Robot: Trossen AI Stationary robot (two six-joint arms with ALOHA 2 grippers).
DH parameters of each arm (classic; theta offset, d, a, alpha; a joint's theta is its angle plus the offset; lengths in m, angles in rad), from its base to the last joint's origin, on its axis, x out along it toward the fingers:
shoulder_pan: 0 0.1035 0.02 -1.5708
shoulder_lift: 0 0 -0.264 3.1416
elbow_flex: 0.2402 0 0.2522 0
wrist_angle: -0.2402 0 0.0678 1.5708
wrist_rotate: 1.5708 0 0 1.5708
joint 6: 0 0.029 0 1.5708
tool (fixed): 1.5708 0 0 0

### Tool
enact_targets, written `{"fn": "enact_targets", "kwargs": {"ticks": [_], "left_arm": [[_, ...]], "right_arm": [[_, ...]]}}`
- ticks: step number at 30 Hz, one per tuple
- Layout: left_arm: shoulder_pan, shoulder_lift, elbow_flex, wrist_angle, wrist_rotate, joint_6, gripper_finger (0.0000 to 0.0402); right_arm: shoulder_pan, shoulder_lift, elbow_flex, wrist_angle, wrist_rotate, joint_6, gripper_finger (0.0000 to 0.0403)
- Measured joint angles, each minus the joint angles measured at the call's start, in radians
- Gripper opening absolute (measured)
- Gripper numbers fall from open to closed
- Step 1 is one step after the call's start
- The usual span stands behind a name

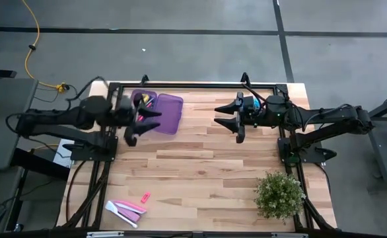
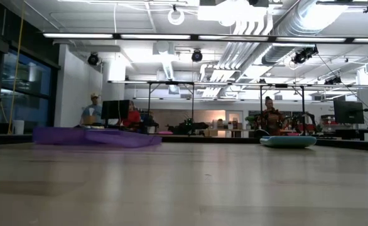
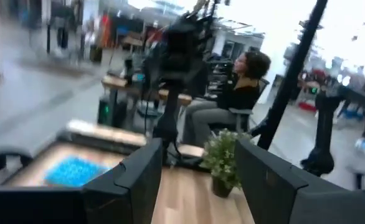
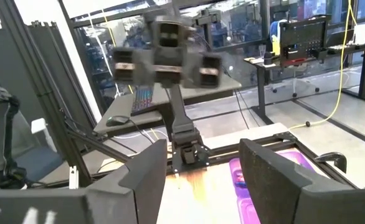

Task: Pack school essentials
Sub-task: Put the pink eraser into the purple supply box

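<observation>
High view shows the left tool, spread and empty beside the purple case, so next likely comes reaching into that case.

A small bushy green plant sits near the wooden table's right front corner. A yellow cable trails across the grey floor. A seated person is beyond the table.

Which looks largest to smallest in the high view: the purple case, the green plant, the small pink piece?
1. Purple case, though the left arm covers part of it.
2. Green plant, close behind in spread.
3. Small pink piece, clearly the smallest.
</observation>
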Motion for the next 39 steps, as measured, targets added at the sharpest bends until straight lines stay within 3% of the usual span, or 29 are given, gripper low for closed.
{"fn": "enact_targets", "kwargs": {"ticks": [5,11,19,36,39], "left_arm": [[-0.110,-0.030,0.033,0.006,-0.134,0.185,0.0187],[-0.127,-0.034,0.042,0.007,-0.183,0.204,0.0187],[-0.127,-0.034,0.042,0.005,-0.186,0.187,0.0187],[-0.127,-0.026,0.042,0.005,-0.187,0.187,0.0188],[-0.138,0.001,0.043,-0.006,-0.187,0.123,0.0188]], "right_arm": [[0.000,0.000,0.000,0.002,0.000,0.000,0.0193],[0.013,0.000,0.000,0.000,-0.005,-0.095,0.0174],[0.020,0.000,0.000,-0.004,-0.021,-0.096,0.0014],[0.019,0.000,0.000,-0.006,-0.053,-0.097,0.0001],[0.019,0.000,0.000,-0.013,-0.053,-0.096,0.0000]]}}
